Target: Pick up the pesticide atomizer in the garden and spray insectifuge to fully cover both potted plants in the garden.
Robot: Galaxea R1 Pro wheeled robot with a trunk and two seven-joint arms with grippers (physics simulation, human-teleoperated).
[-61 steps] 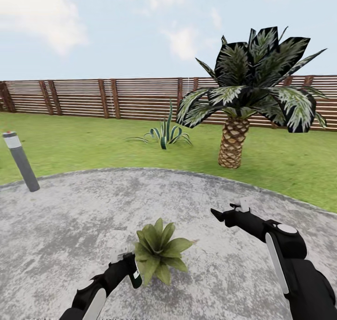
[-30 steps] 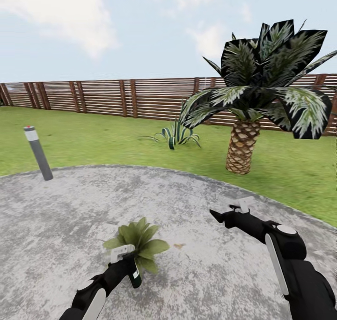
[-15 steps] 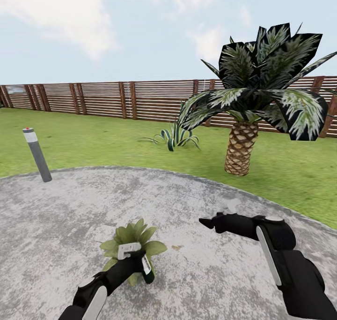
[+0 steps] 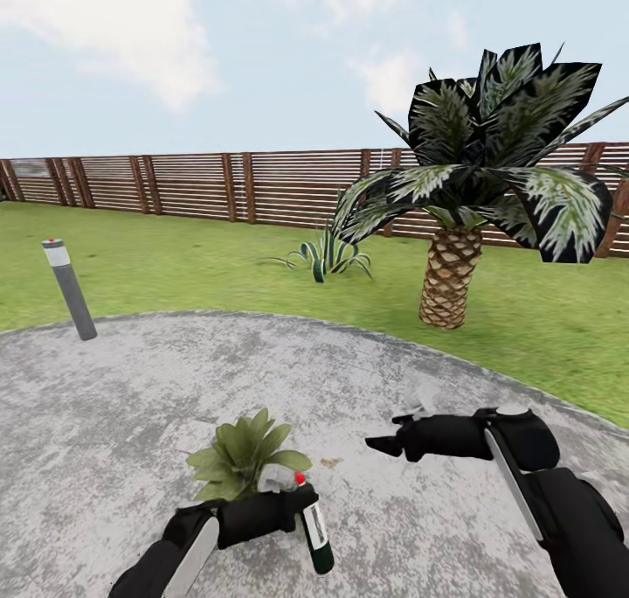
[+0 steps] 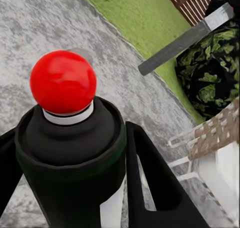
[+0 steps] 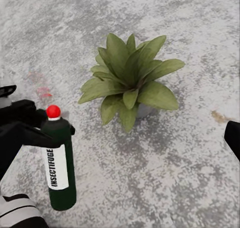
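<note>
One potted plant (image 4: 245,458) is shown standing on the round gravelly patio (image 4: 131,388), and the pesticide atomizer (image 4: 315,528) is held just beside it by the left gripper (image 4: 284,504). The bottle is clamped near its neck between the two dark fingers (image 5: 150,178), roughly upright with the red tip (image 4: 300,478) uppermost; this hold is judged to keep the nozzle level with the leaves so that spray can reach the rosette. No whitish specks are made out on the leaves (image 6: 127,83), so coverage is judged not yet begun. The right gripper (image 4: 384,445) is held apart from the bottle, over bare gravel; whether its jaws are parted cannot be told.

In the right wrist view, the label reading INSECTIFUGE (image 6: 54,167) and the small grey pot (image 6: 142,110) under the leaves are revealed, details too small in the head view. In the left wrist view, the red tip is seen close up. The wider garden is supplied by the head view: lawn (image 4: 218,274), wooden fence (image 4: 175,183), palm (image 4: 454,231), striped-leaf bush (image 4: 328,255) and grey bollard lamp (image 4: 68,288).
</note>
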